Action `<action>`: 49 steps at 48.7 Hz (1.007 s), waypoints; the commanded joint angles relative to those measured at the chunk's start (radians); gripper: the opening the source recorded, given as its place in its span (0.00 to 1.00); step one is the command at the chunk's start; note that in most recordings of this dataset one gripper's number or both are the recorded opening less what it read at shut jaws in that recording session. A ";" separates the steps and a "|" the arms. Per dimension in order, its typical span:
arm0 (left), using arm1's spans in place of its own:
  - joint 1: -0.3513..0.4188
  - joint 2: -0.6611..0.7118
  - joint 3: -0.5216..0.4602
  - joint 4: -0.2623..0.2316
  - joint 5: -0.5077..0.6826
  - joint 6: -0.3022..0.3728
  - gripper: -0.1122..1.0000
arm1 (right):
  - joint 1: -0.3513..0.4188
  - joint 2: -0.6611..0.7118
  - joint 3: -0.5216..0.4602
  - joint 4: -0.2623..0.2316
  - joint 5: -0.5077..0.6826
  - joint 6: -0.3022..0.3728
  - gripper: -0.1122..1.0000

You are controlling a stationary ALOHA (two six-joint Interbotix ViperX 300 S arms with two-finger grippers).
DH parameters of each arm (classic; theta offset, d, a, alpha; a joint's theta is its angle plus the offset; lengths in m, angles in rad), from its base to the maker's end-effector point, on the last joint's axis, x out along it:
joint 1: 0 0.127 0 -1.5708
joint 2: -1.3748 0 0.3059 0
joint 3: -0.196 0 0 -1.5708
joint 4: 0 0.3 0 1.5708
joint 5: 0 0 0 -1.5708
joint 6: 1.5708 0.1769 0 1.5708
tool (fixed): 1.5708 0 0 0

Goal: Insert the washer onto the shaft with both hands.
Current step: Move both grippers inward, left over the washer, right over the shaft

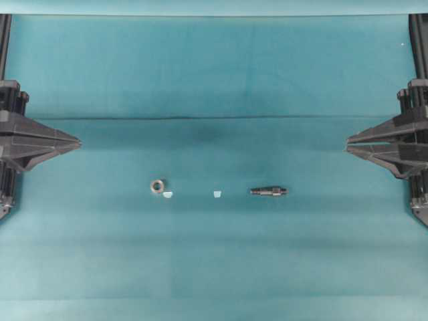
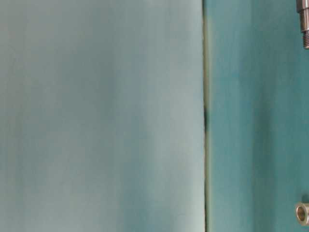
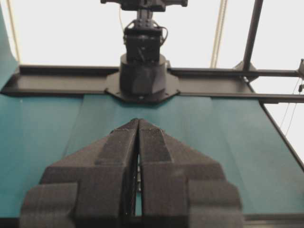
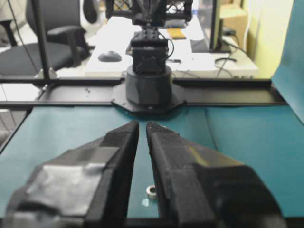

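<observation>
1. The washer (image 1: 158, 186) lies flat on the teal counter (image 1: 214, 80), left of centre in the overhead view, its dark hole facing up.
2. The shaft (image 1: 269, 191) lies on its side right of centre, lengthwise left to right, well apart from the washer.
3. Two small pale scraps rest between them: one scrap (image 1: 168, 194) just beside the washer on its right, the other scrap (image 1: 216, 194) about midway between washer and shaft.
4. The left gripper (image 1: 79, 142) hangs at the left edge, tip pointing toward the middle, well away from both parts. Its fingers (image 3: 118, 142) are clenched together with nothing between them.
5. The right gripper (image 1: 347, 142) mirrors it at the right edge, tip pointing inward. Its fingers (image 4: 121, 142) are nearly together, a thin slit showing between them, and they grasp nothing.
6. In the right wrist view the washer (image 4: 151, 191) shows on the counter below the finger gap.
7. The table-level view catches only the washer (image 2: 302, 213) at its lower right edge and one end of the shaft (image 2: 304, 21) at its upper right corner.
</observation>
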 commanded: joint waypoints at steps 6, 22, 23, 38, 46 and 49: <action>0.003 0.078 -0.083 0.011 0.075 -0.041 0.12 | -0.006 0.025 -0.026 0.046 0.080 0.018 0.10; 0.003 0.152 -0.170 0.011 0.256 -0.044 0.12 | -0.006 0.127 -0.140 0.054 0.373 0.075 0.02; 0.003 0.158 -0.176 0.011 0.272 -0.044 0.12 | -0.006 0.140 -0.144 0.054 0.382 0.075 0.02; 0.002 0.314 -0.258 0.011 0.443 -0.048 0.12 | -0.006 0.360 -0.221 0.054 0.492 0.074 0.02; 0.002 0.411 -0.305 0.011 0.505 -0.048 0.12 | -0.006 0.488 -0.298 0.051 0.603 0.072 0.02; 0.002 0.451 -0.330 0.011 0.541 -0.048 0.12 | -0.006 0.529 -0.327 0.044 0.660 0.069 0.02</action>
